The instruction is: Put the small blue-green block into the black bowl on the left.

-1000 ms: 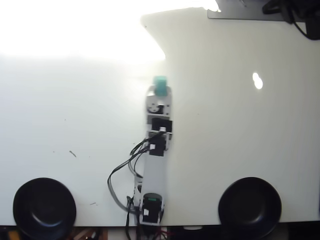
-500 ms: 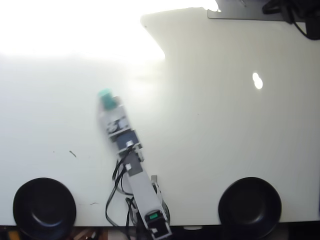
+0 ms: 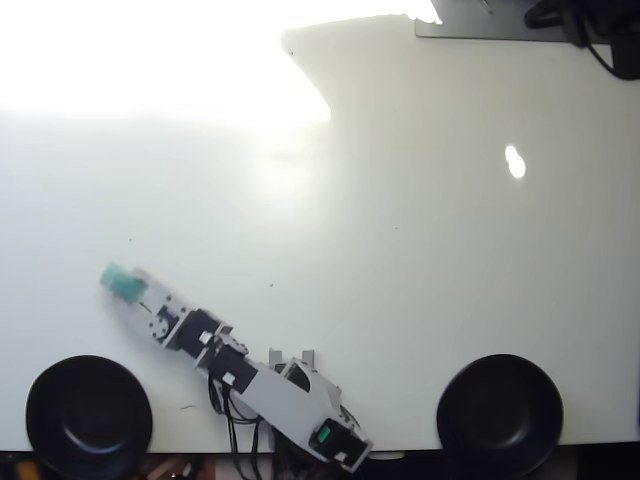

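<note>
While scanning from the near, bottom edge of the overhead view upward, worth noting 2 glossy bowls that look alike: the black bowl (image 3: 88, 415) at lower left, empty as far as can be told, and a second bowl (image 3: 500, 412) at lower right, well apart. Between them, bolted at the desk (image 3: 430, 260) edge, the arm's base (image 3: 335, 440), with the links laid out low and slanting up-left.

Farther along, at the arm's tip, the gripper (image 3: 130, 289) with the small blue-green block (image 3: 120, 281) sticking out of its end. Jaws apparently clamped on the block, though too small and blurred to make out each tip separately. Block carried above and slightly right of the left bowl in this view, near it but not over its rim. No telling the height above the desk from this angle.

Judged step: transport, grasp done, release not yet done.

Next move calls for:
- pulling the tip back toward the near edge until centred over the left bowl
- lowering close to the bowl's floor
- only then parting the jaws, to spare a bounce off the glossy surface

Beyond, bare white desk, a strong glare patch (image 3: 150, 70) at far left, and dark cables (image 3: 590, 25) at the far right corner.
</note>
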`<action>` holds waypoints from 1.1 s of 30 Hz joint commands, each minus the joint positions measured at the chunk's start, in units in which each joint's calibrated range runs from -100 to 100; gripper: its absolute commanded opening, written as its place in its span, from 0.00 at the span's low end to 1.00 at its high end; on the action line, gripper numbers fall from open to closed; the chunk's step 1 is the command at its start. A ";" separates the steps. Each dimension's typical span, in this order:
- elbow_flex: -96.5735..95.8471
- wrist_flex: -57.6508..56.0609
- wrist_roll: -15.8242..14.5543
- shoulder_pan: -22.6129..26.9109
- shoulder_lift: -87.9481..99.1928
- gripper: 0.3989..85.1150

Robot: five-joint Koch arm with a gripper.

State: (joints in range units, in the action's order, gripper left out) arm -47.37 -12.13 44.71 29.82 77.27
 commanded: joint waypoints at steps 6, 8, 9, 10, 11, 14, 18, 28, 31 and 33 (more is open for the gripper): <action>5.78 0.10 0.20 9.52 3.02 0.04; 5.78 -0.47 0.05 14.41 3.77 0.04; 5.78 -0.80 -0.10 15.73 3.77 0.04; 5.41 -1.04 -0.15 16.61 3.87 0.04; 4.95 -1.12 -0.34 17.73 3.87 0.04; 4.21 -0.88 -1.71 20.76 2.91 0.04; 4.39 -0.55 -1.76 21.78 1.41 0.04; 4.58 1.88 -1.76 23.25 -2.02 0.04; 4.76 2.85 -2.20 23.15 -3.20 0.04; 4.67 3.10 -2.34 22.95 -3.63 0.04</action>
State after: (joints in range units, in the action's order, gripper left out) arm -47.18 -13.04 42.71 52.82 73.74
